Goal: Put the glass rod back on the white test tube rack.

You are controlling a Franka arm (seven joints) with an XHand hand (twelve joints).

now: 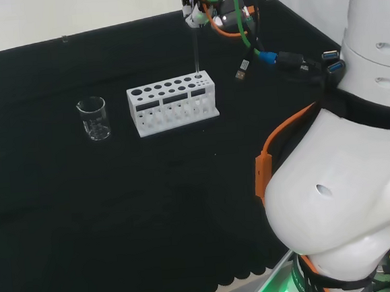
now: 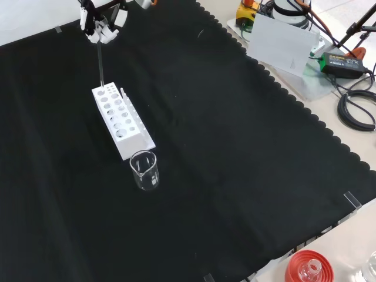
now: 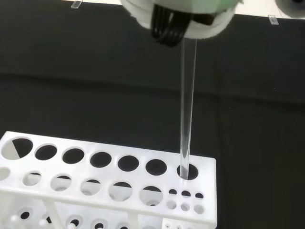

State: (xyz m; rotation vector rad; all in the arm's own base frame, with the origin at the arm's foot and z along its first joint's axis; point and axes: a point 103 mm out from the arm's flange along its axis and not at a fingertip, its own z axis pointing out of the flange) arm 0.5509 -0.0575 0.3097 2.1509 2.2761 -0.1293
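Glass rod (image 3: 187,105) hangs upright, top end pinched in the hand (image 2: 98,30), lower tip just inside an end hole of the white test tube rack (image 1: 173,104); in wrist view the tip sits at the hole's rim, depth hard to tell. In head view that's the rack's right end, back row; in front view, the far end. Glass beaker (image 2: 144,170) stands just beside the rack's near end on the black cloth (image 2: 235,153), apart from it.
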